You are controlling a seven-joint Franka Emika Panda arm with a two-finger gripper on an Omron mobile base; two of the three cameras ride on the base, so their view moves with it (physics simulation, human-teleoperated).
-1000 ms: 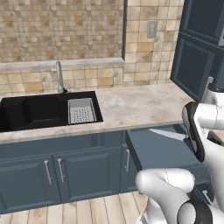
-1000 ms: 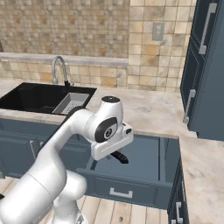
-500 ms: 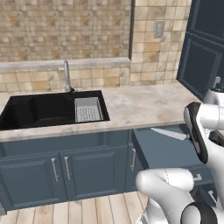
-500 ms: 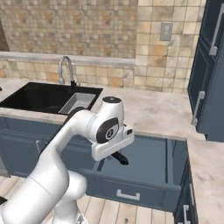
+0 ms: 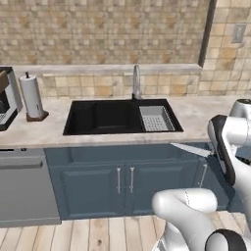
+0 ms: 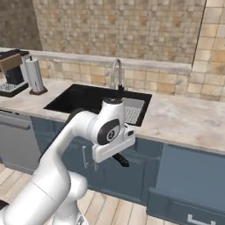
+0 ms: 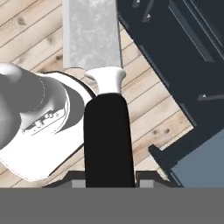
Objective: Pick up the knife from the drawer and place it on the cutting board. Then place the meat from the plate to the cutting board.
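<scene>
The fingers [image 7: 109, 183] are clenched on the black handle of the knife [image 7: 107, 131]. In the hand view the handle rises from between the two dark tips, then comes a pale bolster and the wide silver blade, which runs up to the top edge. Behind the knife lie the wooden floor [image 7: 144, 109] and dark blue cabinet fronts.

In the left base view the blade of the knife [image 5: 192, 149] points to the left from the white arm, in the air, in front of the blue cabinets and just below the edge of the surface [image 5: 49, 135]. In the right base view the dark handle end [image 6: 122, 160] shows under the white hand, also in the air in front of the cabinet doors [image 6: 132, 176].

The drawer [image 6: 189, 184] is seen at the lower right of the right base view, with its flat front and small silver handle; it stands out from the cabinet line.

On the surface there is a black sink [image 5: 117, 116] with a grey strainer basket [image 5: 156, 119] in its right part and a faucet [image 5: 136, 82] behind it. To the left stand a paper towel roll [image 5: 31, 97] and a coffee machine [image 5: 6, 100].
</scene>
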